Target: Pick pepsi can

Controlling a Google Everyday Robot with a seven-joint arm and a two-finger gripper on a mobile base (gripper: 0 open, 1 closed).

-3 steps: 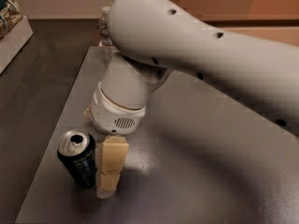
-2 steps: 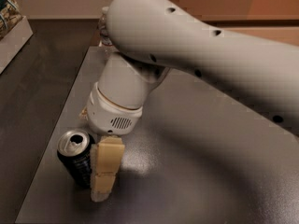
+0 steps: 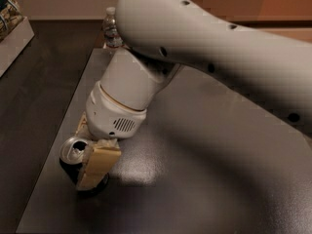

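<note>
The pepsi can (image 3: 72,150), dark with a silver top, stands near the front left corner of the grey table (image 3: 204,179). My gripper (image 3: 82,162) has moved over it from the side. One tan finger (image 3: 97,165) covers the can's front right side, and the other finger (image 3: 82,127) shows behind the can's far left side. The jaws stand open on either side of the can, which still rests on the table. The can's lower body is mostly hidden by the near finger.
A clear plastic water bottle (image 3: 111,29) stands at the table's far left edge, behind my arm. A white shelf unit (image 3: 12,38) stands on the dark floor at the upper left. The table's left edge runs close beside the can.
My gripper has moved left from beside the can until its fingers straddle it. The can has not moved.
</note>
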